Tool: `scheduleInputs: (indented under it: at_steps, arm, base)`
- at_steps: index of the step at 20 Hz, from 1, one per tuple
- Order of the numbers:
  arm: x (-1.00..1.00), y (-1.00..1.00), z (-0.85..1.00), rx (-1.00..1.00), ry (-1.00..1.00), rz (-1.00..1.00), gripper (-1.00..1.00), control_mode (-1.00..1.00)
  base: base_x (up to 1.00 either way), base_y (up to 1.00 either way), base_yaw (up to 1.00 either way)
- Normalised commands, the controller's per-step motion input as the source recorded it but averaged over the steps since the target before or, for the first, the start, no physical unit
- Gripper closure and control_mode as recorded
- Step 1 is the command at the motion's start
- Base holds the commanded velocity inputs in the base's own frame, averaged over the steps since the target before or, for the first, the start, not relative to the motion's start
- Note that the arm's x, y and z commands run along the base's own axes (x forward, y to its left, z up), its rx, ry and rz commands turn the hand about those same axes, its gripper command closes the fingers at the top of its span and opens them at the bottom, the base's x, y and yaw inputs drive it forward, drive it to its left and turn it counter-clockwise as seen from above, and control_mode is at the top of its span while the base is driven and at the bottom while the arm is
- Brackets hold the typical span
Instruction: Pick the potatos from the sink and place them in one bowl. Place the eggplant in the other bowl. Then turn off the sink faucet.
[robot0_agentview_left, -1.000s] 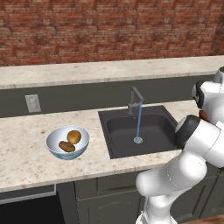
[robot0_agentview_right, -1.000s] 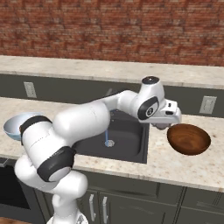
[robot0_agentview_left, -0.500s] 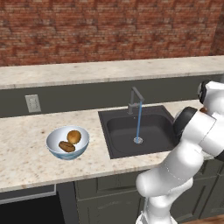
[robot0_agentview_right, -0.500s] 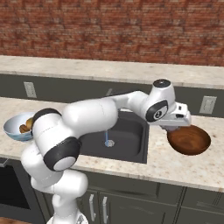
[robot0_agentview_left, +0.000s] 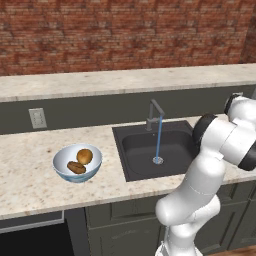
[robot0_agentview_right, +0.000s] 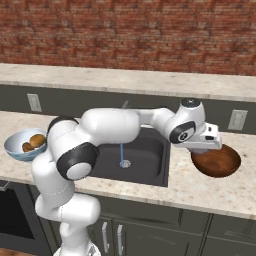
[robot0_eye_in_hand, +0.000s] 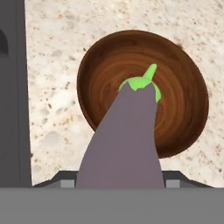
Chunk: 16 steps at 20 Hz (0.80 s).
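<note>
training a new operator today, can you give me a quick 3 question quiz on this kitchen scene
1. True or false: both potatoes already lie in the pale blue bowl.
2. What does the end effector hold, and over what does it hang?
A. a potato, over the sink
B. the eggplant, over the brown bowl
C. nothing, over the faucet
3. Fill in: water from the faucet is ____ running into the sink.

Key
1. True. The two brown lumps sit together inside that bowl.
2. B. In the hand view the eggplant stands between the fingers, its green tip above the brown bowl.
3. Still. A blue stream falls to the drain.
</note>
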Motion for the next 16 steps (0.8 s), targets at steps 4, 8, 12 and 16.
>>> scheduleInputs:
  at_steps: [4,8,12,16]
  arm:
    - [0.11,-0.3,0.0,0.01,0.0,0.0,1.0,-1.0]
    - [0.17,-0.31,0.0,0.0,0.0,0.0,1.0,-1.0]
    - [0.21,-0.1,-0.09,0.0,0.0,0.0,1.0,-1.0]
    - [0.23,0.0,-0.27,0.0,0.0,0.0,1.0,-1.0]
  base:
    - [0.0,0.0,0.0]
    - [0.0,0.0,0.0]
    - [0.0,0.0,0.0]
    - [0.0,0.0,0.0]
